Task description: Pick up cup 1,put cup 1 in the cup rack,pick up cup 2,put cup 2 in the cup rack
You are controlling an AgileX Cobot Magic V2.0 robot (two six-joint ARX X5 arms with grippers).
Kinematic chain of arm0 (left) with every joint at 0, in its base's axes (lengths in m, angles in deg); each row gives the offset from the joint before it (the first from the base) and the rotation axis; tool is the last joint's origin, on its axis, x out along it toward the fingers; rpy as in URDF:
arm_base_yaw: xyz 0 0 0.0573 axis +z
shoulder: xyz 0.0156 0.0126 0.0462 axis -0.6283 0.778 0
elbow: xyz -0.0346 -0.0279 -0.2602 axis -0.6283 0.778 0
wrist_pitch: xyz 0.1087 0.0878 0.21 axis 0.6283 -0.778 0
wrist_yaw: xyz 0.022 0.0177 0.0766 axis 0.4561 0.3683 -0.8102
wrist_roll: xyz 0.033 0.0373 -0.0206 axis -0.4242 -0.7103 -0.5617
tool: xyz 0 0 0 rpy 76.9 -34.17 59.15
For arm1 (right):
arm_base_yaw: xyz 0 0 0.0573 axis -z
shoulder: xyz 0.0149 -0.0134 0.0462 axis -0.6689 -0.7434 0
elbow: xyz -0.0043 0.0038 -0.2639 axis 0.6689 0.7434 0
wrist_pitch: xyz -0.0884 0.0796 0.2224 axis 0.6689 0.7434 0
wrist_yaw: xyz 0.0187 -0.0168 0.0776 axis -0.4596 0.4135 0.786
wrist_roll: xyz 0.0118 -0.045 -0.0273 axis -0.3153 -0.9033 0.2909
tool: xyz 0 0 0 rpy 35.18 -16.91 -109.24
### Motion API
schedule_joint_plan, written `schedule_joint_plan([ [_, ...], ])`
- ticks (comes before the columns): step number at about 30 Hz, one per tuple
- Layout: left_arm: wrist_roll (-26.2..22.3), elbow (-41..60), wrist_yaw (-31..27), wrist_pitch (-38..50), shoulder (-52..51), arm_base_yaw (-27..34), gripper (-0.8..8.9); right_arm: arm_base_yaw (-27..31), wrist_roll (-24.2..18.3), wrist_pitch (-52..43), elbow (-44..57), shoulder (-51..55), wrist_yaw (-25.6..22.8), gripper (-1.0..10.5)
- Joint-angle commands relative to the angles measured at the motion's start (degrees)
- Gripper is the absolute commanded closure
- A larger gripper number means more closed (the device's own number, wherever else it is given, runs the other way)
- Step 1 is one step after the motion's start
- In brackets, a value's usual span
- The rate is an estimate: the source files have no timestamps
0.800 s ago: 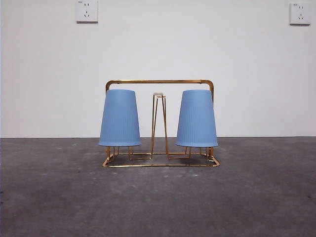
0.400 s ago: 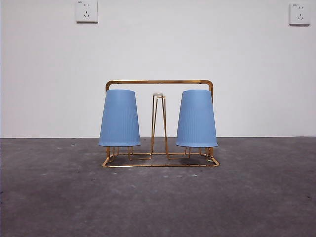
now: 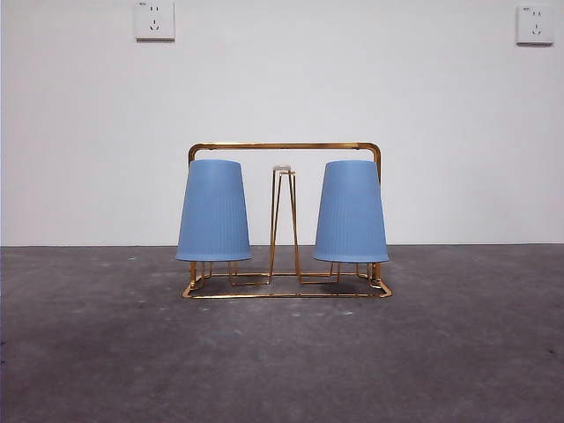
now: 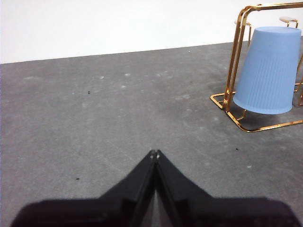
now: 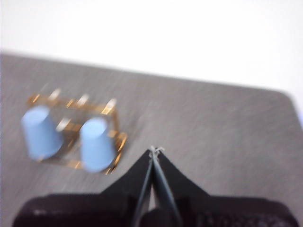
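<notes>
The gold wire cup rack [image 3: 286, 146] stands mid-table in the front view. Two blue ribbed cups hang upside down on its pegs, one at the left [image 3: 213, 211] and one at the right [image 3: 351, 212]. A bare peg with a pale tip [image 3: 283, 169] rises between them. My left gripper [image 4: 154, 153] is shut and empty, well off to the side of the rack [image 4: 235, 71] and its nearer cup [image 4: 267, 71]. High above the table my right gripper [image 5: 155, 150] is shut and empty, with the rack [image 5: 71, 135] and both cups [image 5: 40, 132] [image 5: 97, 143] blurred below it.
The grey table [image 3: 282, 361] runs back to a white wall with two sockets [image 3: 154, 19] [image 3: 535, 24]. Neither arm shows in the front view.
</notes>
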Motion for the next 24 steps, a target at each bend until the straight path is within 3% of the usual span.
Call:
schedule_joint_plan([
  [1, 0.57, 0.61, 0.04, 0.37, -0.02, 0.22, 8.17, 5.6, -4.42, -5.62, 2.64, 1.81, 5.7, 9.4],
  [4, 0.57, 0.61, 0.04, 0.37, -0.02, 0.22, 8.17, 9.6, -6.82, -13.53, 8.31, 4.72, 12.15, 9.4],
  [7, 0.57, 0.61, 0.04, 0.37, -0.02, 0.22, 8.17, 12.02, -6.95, -21.31, 16.35, 8.41, 15.04, 9.4],
  [18, 0.57, 0.61, 0.04, 0.37, 0.0, 0.22, 8.17, 13.18, -5.53, -41.22, 49.18, 22.29, 13.55, 9.4],
  [24, 0.57, 0.61, 0.04, 0.37, 0.0, 0.22, 8.17, 13.18, -2.58, -50.82, 63.58, 29.48, 12.17, 9.4],
])
